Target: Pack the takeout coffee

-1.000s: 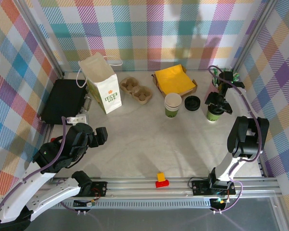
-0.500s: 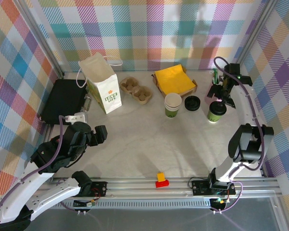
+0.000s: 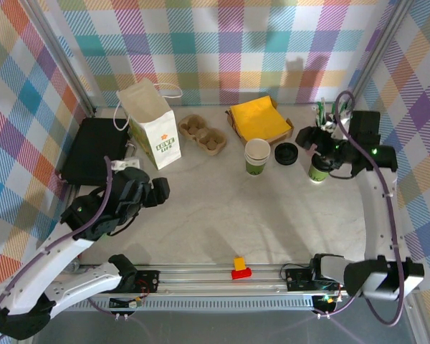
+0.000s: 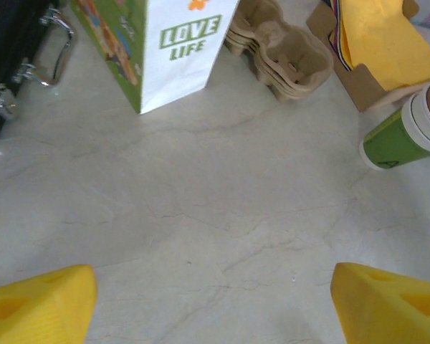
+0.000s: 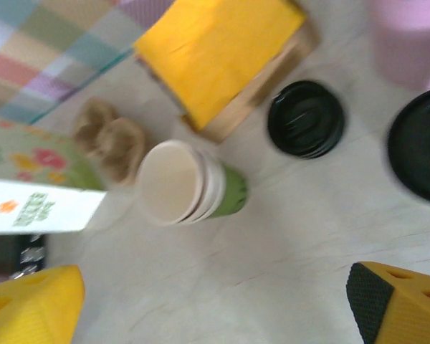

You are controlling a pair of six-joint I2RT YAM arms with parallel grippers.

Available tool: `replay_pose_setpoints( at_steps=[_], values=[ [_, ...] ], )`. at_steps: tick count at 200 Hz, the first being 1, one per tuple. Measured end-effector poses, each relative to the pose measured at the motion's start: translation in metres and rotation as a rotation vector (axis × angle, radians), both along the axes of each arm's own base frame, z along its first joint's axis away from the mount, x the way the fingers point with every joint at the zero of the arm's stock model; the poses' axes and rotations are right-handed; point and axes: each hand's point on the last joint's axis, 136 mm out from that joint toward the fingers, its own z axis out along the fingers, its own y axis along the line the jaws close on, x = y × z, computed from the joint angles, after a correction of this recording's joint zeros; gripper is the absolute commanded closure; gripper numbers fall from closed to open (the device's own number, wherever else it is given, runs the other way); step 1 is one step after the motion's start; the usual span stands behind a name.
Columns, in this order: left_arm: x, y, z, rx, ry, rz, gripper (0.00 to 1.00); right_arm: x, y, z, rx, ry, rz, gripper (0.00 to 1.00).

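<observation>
The right gripper [image 5: 215, 304] is held wide open and empty, and the lidded coffee cup [image 3: 316, 173] is seen just beside and below it, untouched. The left gripper [image 4: 213, 301] is likewise spread open, well apart from the cup.

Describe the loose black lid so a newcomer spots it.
Start at the box of yellow napkins at the table's back. In front of its right corner lies the black lid, between the open cup stack and the takeout coffee. It alone is a flat disc on the table.
</observation>
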Motion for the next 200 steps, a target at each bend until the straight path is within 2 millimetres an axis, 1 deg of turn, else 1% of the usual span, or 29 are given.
replay_pose_setpoints(
  at_steps=[10, 26, 59, 76, 87, 101, 113, 129, 149, 173, 189, 200],
  values=[
    [0.007, -0.009, -0.001, -0.007, 0.011, -0.002, 0.22, -0.010, 0.013, -0.008, 0.039, 0.004, 0.038, 0.06],
    [0.020, -0.026, -0.006, -0.012, 0.039, -0.012, 0.23, -0.028, 0.035, -0.029, 0.086, 0.026, 0.101, 0.06],
    [0.055, -0.066, -0.025, -0.003, 0.104, -0.009, 0.22, -0.070, 0.082, -0.088, 0.124, 0.115, 0.250, 0.08],
    [0.074, -0.084, -0.035, 0.006, 0.127, 0.008, 0.22, -0.088, 0.100, -0.114, 0.117, 0.149, 0.313, 0.08],
    [0.087, -0.095, -0.041, 0.007, 0.134, 0.026, 0.24, -0.095, 0.107, -0.125, 0.108, 0.155, 0.334, 0.08],
    [0.104, -0.107, -0.050, 0.017, 0.140, 0.053, 0.24, -0.099, 0.110, -0.133, 0.097, 0.134, 0.345, 0.08],
    [0.118, -0.116, -0.058, 0.028, 0.142, 0.080, 0.24, -0.100, 0.111, -0.135, 0.092, 0.104, 0.348, 0.08],
    [0.140, -0.129, -0.069, 0.048, 0.139, 0.110, 0.24, -0.099, 0.111, -0.134, 0.093, 0.066, 0.346, 0.08],
    [0.164, -0.141, -0.085, 0.071, 0.142, 0.151, 0.26, -0.099, 0.113, -0.132, 0.103, 0.021, 0.342, 0.08],
    [0.189, -0.149, -0.108, 0.086, 0.151, 0.196, 0.30, -0.100, 0.115, -0.134, 0.133, -0.013, 0.329, 0.08],
    [0.202, -0.149, -0.123, 0.095, 0.165, 0.227, 0.36, -0.103, 0.119, -0.142, 0.156, -0.013, 0.324, 0.08],
    [0.211, -0.147, -0.134, 0.097, 0.177, 0.252, 0.38, -0.106, 0.121, -0.150, 0.164, -0.002, 0.323, 0.08]
  ],
)
